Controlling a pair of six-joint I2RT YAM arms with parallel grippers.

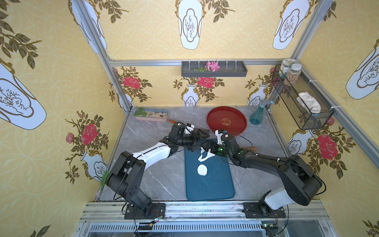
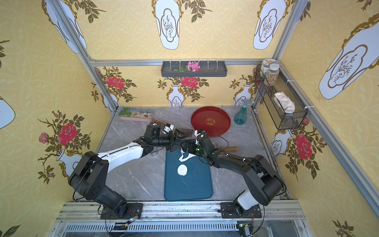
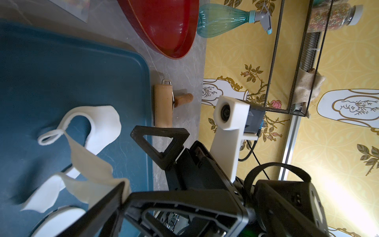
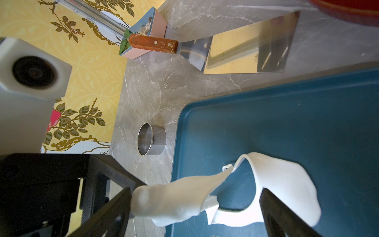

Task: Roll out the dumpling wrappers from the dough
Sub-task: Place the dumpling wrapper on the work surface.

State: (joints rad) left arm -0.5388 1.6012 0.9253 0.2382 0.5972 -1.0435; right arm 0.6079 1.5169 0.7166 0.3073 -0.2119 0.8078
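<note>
1. Dumpling wrapper [image 1: 202, 170] lies flat at the middle of the blue board [image 1: 209, 188], clear of the dough scrap [image 4: 287, 184]. The board's near half is free.
2. At the board's far end, one tail of the scrap sticks to a finger of my right claw [image 4: 194, 192], which is spread wide and gripping nothing.
3. My left claw [image 1: 202, 139] is equally wide and empty. One finger sits beside that tail, likely to strip it.
4. Rolling pin [image 3: 163, 106] lies just off the board's right edge, so room there is tight.
</note>
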